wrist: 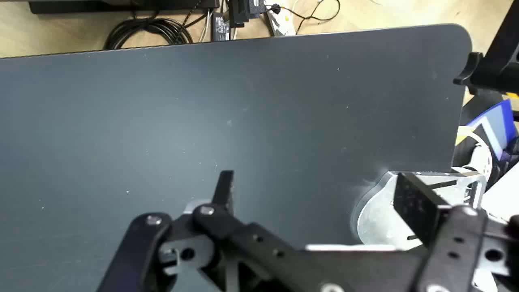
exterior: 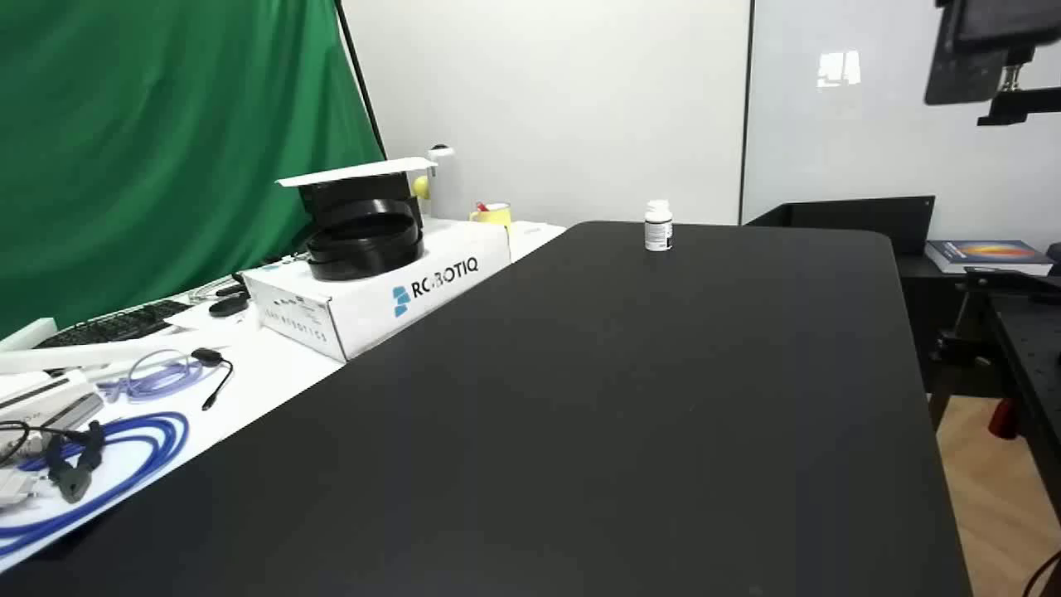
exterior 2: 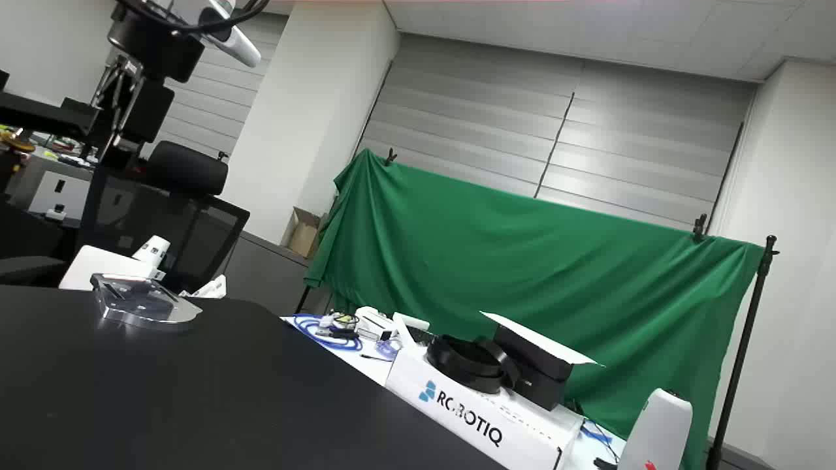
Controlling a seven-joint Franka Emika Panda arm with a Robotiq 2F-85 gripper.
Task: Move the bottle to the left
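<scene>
The small white bottle stands upright near the far edge of the black table in an exterior view. It does not show in the wrist view. My gripper is open and empty in the wrist view, with its two fingers wide apart above the table. In an exterior view the gripper hangs high at the upper left, well above the table. A dark blurred part of the arm or gripper also shows at the top right of an exterior view, far from the bottle.
A white cardboard box with black rings on it stands along the table's side, also seen in an exterior view. A clear plastic plate lies at a table corner, also in an exterior view. Blue cables lie beyond the edge.
</scene>
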